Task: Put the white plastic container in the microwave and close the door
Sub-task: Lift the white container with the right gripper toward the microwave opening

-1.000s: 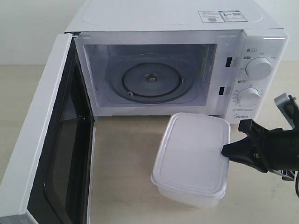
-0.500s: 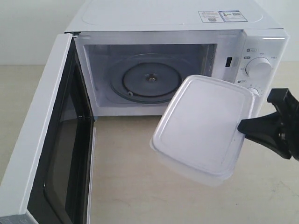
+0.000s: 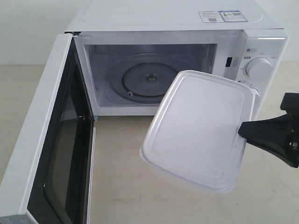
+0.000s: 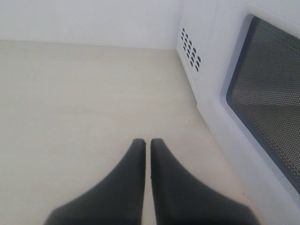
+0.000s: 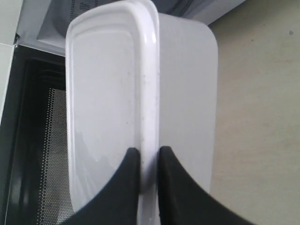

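Observation:
The white plastic container (image 3: 198, 128) hangs tilted in the air in front of the microwave's (image 3: 163, 18) open cavity, its lid facing the camera. My right gripper (image 3: 242, 132) is shut on the lid's rim at the container's right end; the right wrist view shows the container (image 5: 112, 89) with its rim pinched in that gripper (image 5: 149, 152). The door (image 3: 44, 140) stands swung wide open on the left, and the glass turntable (image 3: 150, 79) is bare. My left gripper (image 4: 147, 142) is shut on nothing, low over the tabletop beside the door (image 4: 267, 89).
Two round dials (image 3: 258, 67) sit on the microwave's right panel, the lower one hidden behind the container. Beige tabletop (image 3: 121, 177) stretches in front of the cavity between the door and the container.
My right gripper has lifted the container off the table and tilted it up, then carried it slightly nearer the camera.

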